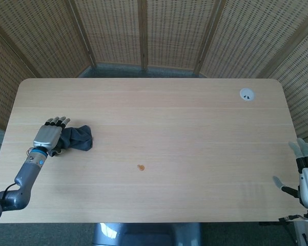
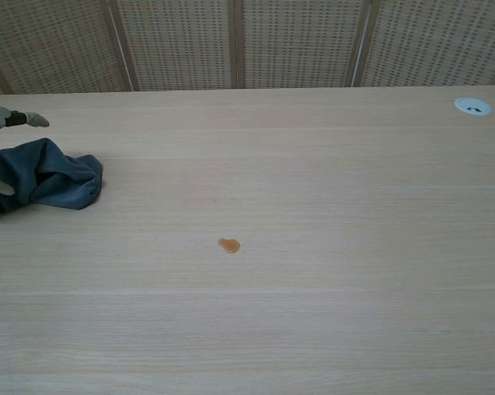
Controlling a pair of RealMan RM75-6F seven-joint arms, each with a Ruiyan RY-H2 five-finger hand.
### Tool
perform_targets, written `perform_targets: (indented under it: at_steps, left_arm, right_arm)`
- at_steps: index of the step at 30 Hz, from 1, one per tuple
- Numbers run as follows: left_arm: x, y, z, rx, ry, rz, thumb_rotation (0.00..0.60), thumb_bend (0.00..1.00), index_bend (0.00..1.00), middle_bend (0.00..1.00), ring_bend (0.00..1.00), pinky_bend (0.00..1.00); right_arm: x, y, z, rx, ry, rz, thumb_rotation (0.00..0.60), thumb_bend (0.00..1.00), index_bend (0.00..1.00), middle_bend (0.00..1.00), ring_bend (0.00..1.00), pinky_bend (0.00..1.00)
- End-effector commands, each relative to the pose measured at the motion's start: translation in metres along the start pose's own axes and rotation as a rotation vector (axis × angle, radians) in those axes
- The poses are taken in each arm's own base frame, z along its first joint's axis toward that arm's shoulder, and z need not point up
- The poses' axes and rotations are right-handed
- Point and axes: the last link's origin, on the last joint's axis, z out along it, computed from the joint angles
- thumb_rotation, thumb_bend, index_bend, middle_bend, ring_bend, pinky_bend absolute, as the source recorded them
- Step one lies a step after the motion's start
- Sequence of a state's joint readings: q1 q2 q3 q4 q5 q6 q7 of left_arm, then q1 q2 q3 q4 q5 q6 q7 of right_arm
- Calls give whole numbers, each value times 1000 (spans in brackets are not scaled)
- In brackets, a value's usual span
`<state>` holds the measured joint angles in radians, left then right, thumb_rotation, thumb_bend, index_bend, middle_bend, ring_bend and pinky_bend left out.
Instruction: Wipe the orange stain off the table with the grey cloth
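Note:
The crumpled grey cloth (image 1: 78,138) (image 2: 56,177) lies on the left part of the table. My left hand (image 1: 49,137) hovers over the cloth's left end with its fingers spread, holding nothing; in the chest view only its fingertips (image 2: 16,120) show at the left edge. A small orange stain (image 1: 141,167) (image 2: 229,245) marks the wood near the table's middle, well to the right of the cloth. My right hand (image 1: 307,177) stays open past the table's right front corner, far from both.
A white round cable grommet (image 1: 247,94) (image 2: 473,105) sits in the far right corner of the wooden table (image 1: 194,128). Woven wicker screens (image 1: 143,31) stand behind the table's far edge.

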<state>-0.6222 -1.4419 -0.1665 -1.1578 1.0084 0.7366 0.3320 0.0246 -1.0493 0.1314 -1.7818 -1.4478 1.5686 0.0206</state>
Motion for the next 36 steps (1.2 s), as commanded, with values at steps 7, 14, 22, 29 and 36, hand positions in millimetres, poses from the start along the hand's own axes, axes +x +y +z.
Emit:
perform_targets:
  at_steps: [7,14,22,29,36]
  left_arm:
    - [-13,11,9,24,7,64,600,118,170,179,163,461]
    - [-21,12,8,40,-5,133,600,210,661,669,644,865]
    - [-24,16,4,47,-13,203,600,265,730,742,722,960]
    - [-11,22,-4,-5,63,194,600,269,732,744,729,967]
    - [13,37,-23,-177,261,149,600,265,730,742,729,968]
  right_arm:
    - [2,1,0,-4,4,3,600,178,104,0,0,107]
    - [2,1,0,-1,4,3,600,180,104,0,0,107]
    - [3,1,0,-4,8,5,600,178,104,0,0,107]
    - [2,1,0,-2,6,2,600,178,104,0,0,107]
    - [2,1,0,-3,6,2,600,178,104,0,0,107]
